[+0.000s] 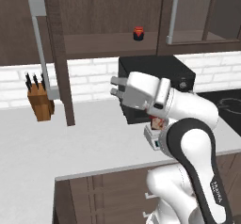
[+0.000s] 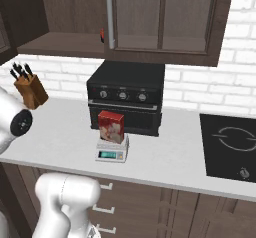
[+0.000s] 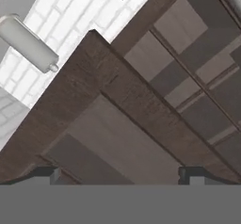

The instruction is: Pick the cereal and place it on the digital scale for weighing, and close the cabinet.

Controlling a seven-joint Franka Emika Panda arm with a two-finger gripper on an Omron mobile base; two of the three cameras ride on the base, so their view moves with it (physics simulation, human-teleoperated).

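Observation:
The red cereal (image 2: 111, 126) box stands upright on the digital scale (image 2: 112, 152), on the counter in front of the black oven. In the left base view my arm hides most of the cereal (image 1: 156, 123) and the scale (image 1: 151, 142). The cabinet (image 2: 160, 17) hangs above; its left door (image 1: 61, 68) stands swung out over the counter, with a silver bar handle (image 1: 37, 44). My gripper (image 1: 114, 87) is open and holds nothing, pointing left toward that door from some way off. In the hand view the gripper (image 3: 120, 176) faces the door's wooden panels (image 3: 141, 100) and the handle (image 3: 28, 44).
A black oven (image 2: 127, 99) sits against the brick wall behind the scale. A knife block (image 1: 41, 103) stands on the counter at the left, near the open door. A small red-and-black jar (image 1: 138, 33) is on the open shelf. A cooktop (image 2: 230, 147) lies at the right.

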